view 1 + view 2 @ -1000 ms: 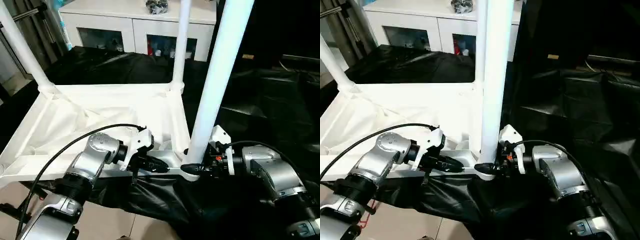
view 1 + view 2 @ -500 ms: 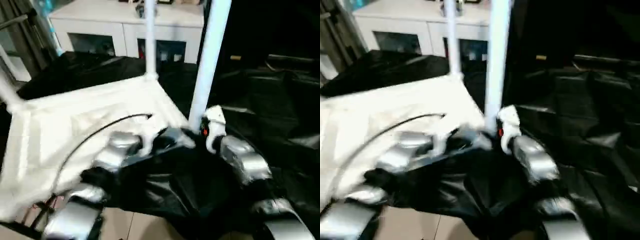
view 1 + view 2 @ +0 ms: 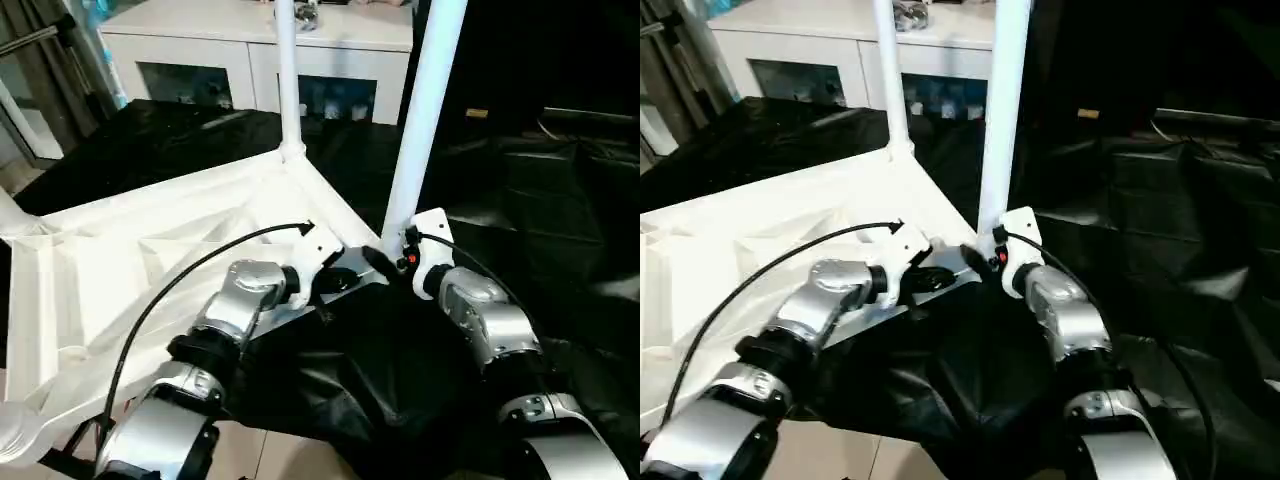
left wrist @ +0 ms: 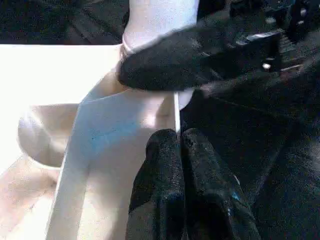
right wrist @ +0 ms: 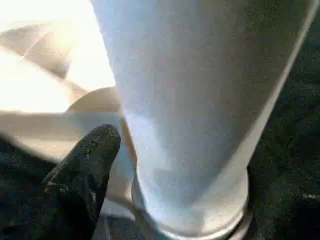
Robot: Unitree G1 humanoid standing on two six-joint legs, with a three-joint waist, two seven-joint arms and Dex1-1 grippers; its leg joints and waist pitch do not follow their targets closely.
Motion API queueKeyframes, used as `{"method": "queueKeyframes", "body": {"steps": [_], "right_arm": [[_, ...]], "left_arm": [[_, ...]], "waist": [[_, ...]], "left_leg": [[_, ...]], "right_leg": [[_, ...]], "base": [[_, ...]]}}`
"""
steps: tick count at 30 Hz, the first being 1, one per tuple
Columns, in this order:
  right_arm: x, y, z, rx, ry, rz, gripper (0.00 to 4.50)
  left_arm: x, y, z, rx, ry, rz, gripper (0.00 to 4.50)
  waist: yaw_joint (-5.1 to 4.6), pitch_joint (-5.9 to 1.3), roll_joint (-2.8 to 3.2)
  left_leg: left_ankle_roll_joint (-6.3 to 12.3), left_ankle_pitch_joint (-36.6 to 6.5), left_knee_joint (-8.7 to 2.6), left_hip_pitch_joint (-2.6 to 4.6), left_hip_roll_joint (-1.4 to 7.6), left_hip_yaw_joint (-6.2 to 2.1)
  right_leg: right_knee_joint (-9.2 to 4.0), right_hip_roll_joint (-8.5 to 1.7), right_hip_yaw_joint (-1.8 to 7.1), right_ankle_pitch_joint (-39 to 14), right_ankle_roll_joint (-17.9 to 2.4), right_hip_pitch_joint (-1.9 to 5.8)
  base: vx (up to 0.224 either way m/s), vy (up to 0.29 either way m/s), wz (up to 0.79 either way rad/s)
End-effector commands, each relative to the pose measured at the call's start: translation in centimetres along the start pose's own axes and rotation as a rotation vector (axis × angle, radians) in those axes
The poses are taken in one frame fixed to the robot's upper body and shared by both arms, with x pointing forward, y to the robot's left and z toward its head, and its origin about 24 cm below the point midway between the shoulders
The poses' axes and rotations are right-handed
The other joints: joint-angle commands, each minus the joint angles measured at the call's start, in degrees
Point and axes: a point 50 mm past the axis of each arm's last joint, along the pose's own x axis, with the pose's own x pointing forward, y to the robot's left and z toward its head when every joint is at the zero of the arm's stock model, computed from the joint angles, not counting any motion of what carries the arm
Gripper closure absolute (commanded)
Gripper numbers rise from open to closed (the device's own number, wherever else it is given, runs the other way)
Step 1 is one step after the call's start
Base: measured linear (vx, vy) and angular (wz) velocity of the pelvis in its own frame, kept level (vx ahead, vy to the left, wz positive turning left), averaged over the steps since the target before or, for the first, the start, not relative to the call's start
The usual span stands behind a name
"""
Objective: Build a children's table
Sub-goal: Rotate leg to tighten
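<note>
Step in hand, by judgement: seating a long white tapered tube leg [image 3: 420, 110] in the near corner socket of the ribbed white plastic tabletop [image 3: 130, 265], inverted on the black-draped surface [image 3: 560, 200]; left tool [image 4: 175, 145] pinches the thin rim; right tool [image 3: 385, 262] hugs the leg's base, closure undeterminable; next calls for firm downward pressure.

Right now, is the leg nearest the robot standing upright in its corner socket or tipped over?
Upright: the leg rises from the tabletop corner.
</note>
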Motion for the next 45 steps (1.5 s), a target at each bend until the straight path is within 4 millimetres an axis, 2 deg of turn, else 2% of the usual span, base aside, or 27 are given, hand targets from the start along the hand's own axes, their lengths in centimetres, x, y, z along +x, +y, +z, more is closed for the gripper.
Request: {"method": "queueKeyframes", "body": {"steps": [1,5,8,9,12,14,15,18,20,22,24,27,31,33,37,39,40,43,45], "right_arm": [[1.5,4.1,-1.4,-0.009,0.069,0.242,0.62],[0.3,3.6,-1.3,-0.067,0.081,0.331,0.62],[-1.3,3.3,-1.1,-0.11,0.093,0.467,0.62],[-1.3,3.3,-1.1,-0.11,0.093,0.467,0.62],[-3.2,3.3,-1.1,-0.14,0.115,0.615,0.62],[-3.5,3.4,-1.1,-0.143,0.123,0.642,0.62],[-3.5,3.4,-1.1,-0.143,0.123,0.642,0.87],[-4.1,3.7,-1.2,-0.14,0.144,0.702,1.0],[-4.3,3.8,-1.2,-0.141,0.152,0.721,1.0],[-4.5,3.9,-1.3,-0.139,0.16,0.736,1.29],[-4.5,3.9,-1.3,-0.138,0.166,0.746,1.29],[-4.7,4.2,-1.3,-0.135,0.174,0.765,1.68],[-4.7,4.5,-1.5,-0.127,0.176,0.772,1.81],[-4.2,4.8,-1.8,-0.113,0.161,0.731,1.83],[-3.0,4.5,-2.2,-0.092,0.142,0.596,1.87],[-1.8,4.0,-2.3,-0.081,0.132,0.458,1.88],[-1.1,3.7,-2.5,-0.068,0.135,0.367,1.89],[-0.5,3.5,-2.6,-0.041,0.135,0.292,1.9],[0.5,3.4,-2.7,0.013,0.124,0.181,1.9]], "left_arm": [[1.5,-1.9,1.3,0.058,-0.034,-0.127,4.5],[0.7,-1.7,0.7,0.071,-0.019,-0.17,4.5],[-0.3,-1.9,0.3,0.094,-0.016,-0.258,4.5],[-0.3,-1.9,0.3,0.094,-0.016,-0.258,4.5],[-1.9,-2.1,-0.3,0.13,0.004,-0.374,4.5],[-2.3,-2.1,-0.4,0.133,0.009,-0.399,4.5],[-2.3,-2.1,-0.4,0.133,0.009,-0.399,4.5],[-3.3,-2.1,-0.6,0.13,0.023,-0.449,4.5],[-3.5,-2.2,-0.7,0.128,0.029,-0.466,4.5],[-3.8,-2.2,-0.8,0.125,0.035,-0.482,4.5],[-3.9,-2.3,-0.9,0.123,0.04,-0.493,4.5],[-4.1,-2.4,-1.0,0.12,0.044,-0.505,4.5],[-3.9,-2.4,-1.0,0.121,0.037,-0.491,4.5],[-3.3,-2.6,-0.9,0.116,0.027,-0.453,4.5],[-2.4,-2.6,-0.6,0.092,0.008,-0.39,4.5],[-1.7,-2.5,-0.4,0.077,0.001,-0.34,4.5],[-1.1,-2.3,-0.1,0.065,0.002,-0.285,4.5],[-0.4,-1.9,0.2,0.05,0.004,-0.207,4.5],[0.7,-1.3,0.8,0.019,0.0,-0.078,4.5]], "waist": [[0.09,-3.04,-0.46],[0.41,-2.9,-0.53],[0.74,-2.72,-0.57],[0.87,-2.75,-0.57],[1.25,-2.61,-0.62],[1.36,-2.64,-0.53],[1.49,-2.68,-0.59],[1.63,-2.56,-0.67],[1.69,-2.63,-0.57],[1.72,-2.71,-0.73],[1.7,-2.72,-0.73],[1.72,-2.65,-0.82],[1.74,-2.69,-0.89],[1.76,-2.65,-0.9],[1.41,-2.44,-0.96],[0.84,-2.1,-0.97],[0.5,-2.11,-0.95],[-0.08,-2.16,-0.94],[-0.32,-2.25,-0.86]], "left_leg": [[4.19,-9.6,-3.45,0.14,3.42,-1.61],[5.06,-9.39,-3.28,0.05,3.45,-1.43],[4.9,-10.72,-3.48,0.17,3.7,-1.41],[4.91,-11.06,-3.45,0.19,3.74,-1.41],[4.71,-12.06,-3.66,0.22,3.95,-1.51],[4.51,-12.1,-3.64,0.23,3.92,-1.38],[4.28,-12.02,-3.69,0.32,3.96,-1.46],[3.63,-12.12,-3.8,0.41,4.01,-1.43],[3.6,-11.7,-3.74,0.4,3.98,-1.4],[3.73,-10.57,-3.69,0.28,3.98,-1.41],[3.86,-10.29,-3.61,0.29,3.91,-1.39],[3.72,-10.62,-3.64,0.27,3.9,-1.36],[3.59,-10.24,-3.64,0.28,3.92,-1.39],[3.64,-10.14,-3.56,0.25,3.82,-1.36],[2.44,-12.04,-3.76,0.35,3.72,-1.53],[1.09,-15.0,-3.98,0.54,3.54,-1.72],[0.26,-15.9,-4.09,0.51,3.47,-2.0],[-0.12,-17.12,-4.08,0.77,3.42,-2.03],[0.28,-16.15,-4.01,0.71,3.32,-1.87]], "right_leg": [[-3.9,-4.47,2.89,-6.33,-14.1,2.48],[-3.95,-4.52,2.77,-6.42,-14.71,2.59],[-4.12,-4.36,2.68,-9.15,-14.21,2.43],[-4.16,-4.42,2.69,-9.56,-14.11,2.49],[-4.27,-4.48,2.79,-11.48,-13.5,2.4],[-4.24,-4.48,2.85,-11.57,-13.48,2.22],[-4.21,-4.52,2.83,-11.73,-13.56,2.21],[-4.26,-4.51,2.91,-12.81,-13.33,2.04],[-4.13,-4.53,2.94,-11.91,-13.51,1.99],[-3.92,-4.53,2.92,-10.07,-13.83,2.14],[-3.86,-4.54,2.89,-9.92,-13.95,2.13],[-4.03,-4.52,2.89,-11.04,-13.69,2.06],[-3.93,-4.48,2.89,-10.76,-13.49,2.08],[-4.03,-4.57,2.91,-11.19,-13.4,2.05],[-4.46,-4.67,2.94,-15.5,-12.37,1.85],[-5.06,-4.74,2.94,-21.65,-11.04,1.54],[-5.21,-4.79,2.86,-23.78,-10.25,1.66],[-5.39,-4.58,2.95,-24.07,-9.6,1.44],[-5.26,-4.46,3.12,-21.12,-10.54,1.38]], "base": [[0.0,0.0,0.0],[0.0,0.0,0.0],[0.0,0.0,0.0],[0.0,0.0,0.0],[0.0,0.0,0.0],[0.0,0.0,0.0],[0.0,0.0,0.0],[0.0,0.0,0.0],[0.0,0.0,0.0],[0.0,0.0,0.0],[0.0,0.0,0.0],[0.0,0.0,0.0],[0.0,0.0,0.0],[0.0,0.0,0.0],[0.0,0.0,0.0],[0.0,0.0,0.0],[0.0,0.0,0.0],[0.0,0.0,0.0],[0.0,0.0,0.0]]}}
